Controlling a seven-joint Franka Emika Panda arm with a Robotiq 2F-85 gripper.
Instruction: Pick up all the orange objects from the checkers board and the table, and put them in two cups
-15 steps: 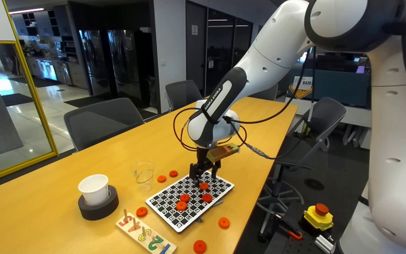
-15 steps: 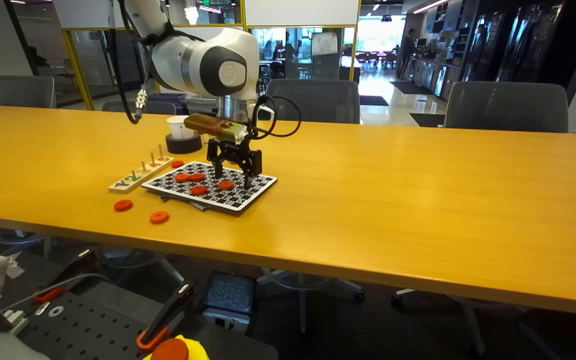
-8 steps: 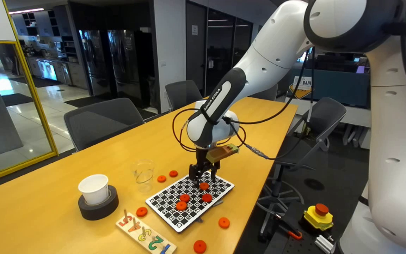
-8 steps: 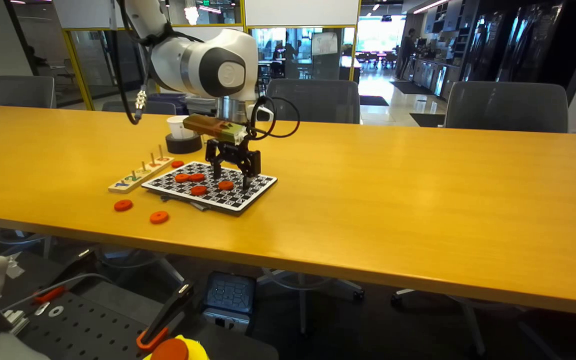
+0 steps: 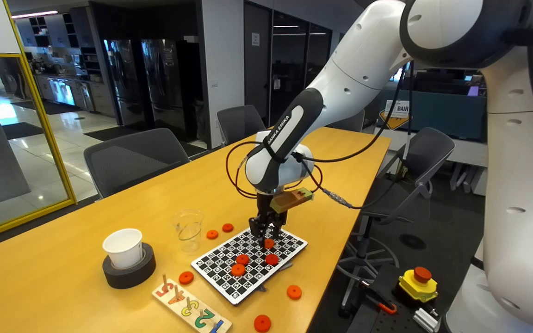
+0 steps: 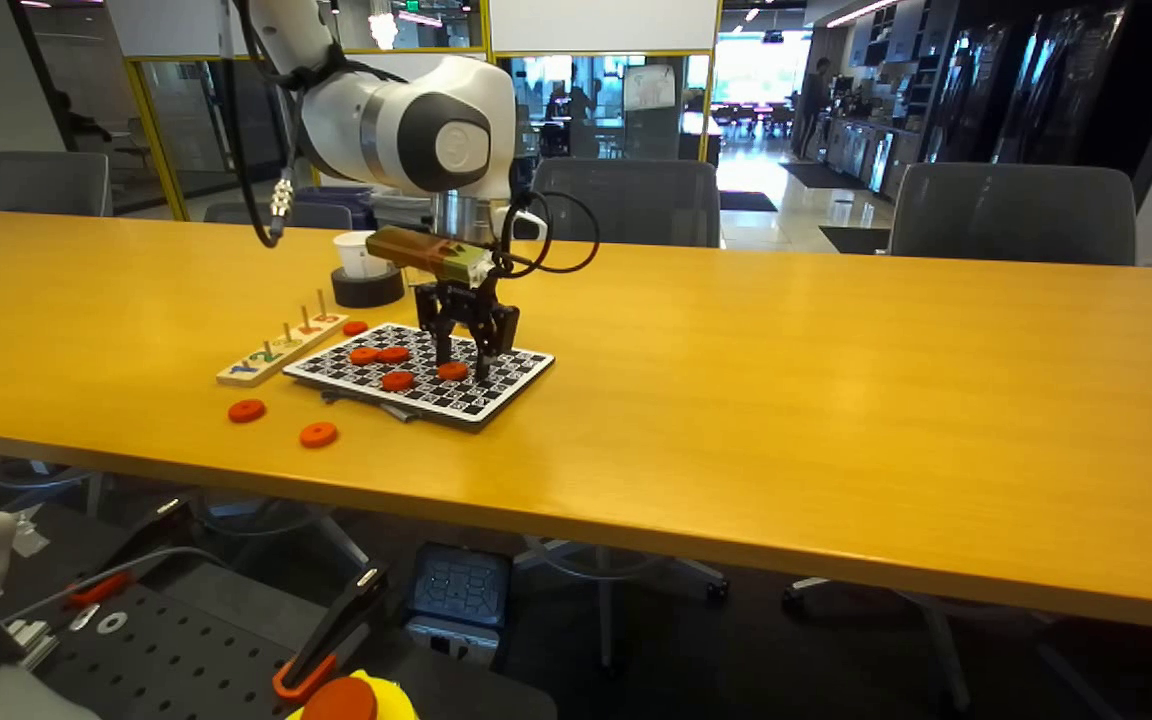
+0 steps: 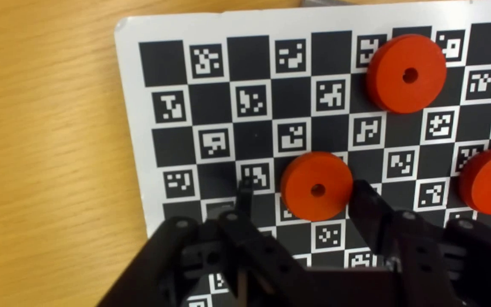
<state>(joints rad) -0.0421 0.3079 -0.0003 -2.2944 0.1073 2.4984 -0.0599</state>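
In the wrist view my gripper (image 7: 301,184) stands partly open, low over the checkers board (image 7: 254,138). Its fingers straddle an orange piece (image 7: 318,189). The right fingertip appears to touch that piece, while a gap separates the left one from it. More orange pieces lie on the board, one red-orange piece (image 7: 407,74) toward the rim and another piece (image 5: 238,269) farther along. Several others rest on the wooden table (image 5: 155,208), such as the piece (image 5: 294,292) near its edge. Beyond the board are the clear glass cup (image 5: 188,229) and the white cup (image 5: 122,247) on a dark grey base.
A wooden number strip (image 5: 192,305) with upright pegs lies beside the board. Under the board's near side a grey metal object (image 6: 399,412) sticks out. A yellow box with a red button (image 5: 418,284) stands off the table by the robot's base.
The jaws have drawn inward from wide apart, and their fingertips now stand much closer around the orange piece. The arm has hardly moved, and the piece has shifted very slightly.
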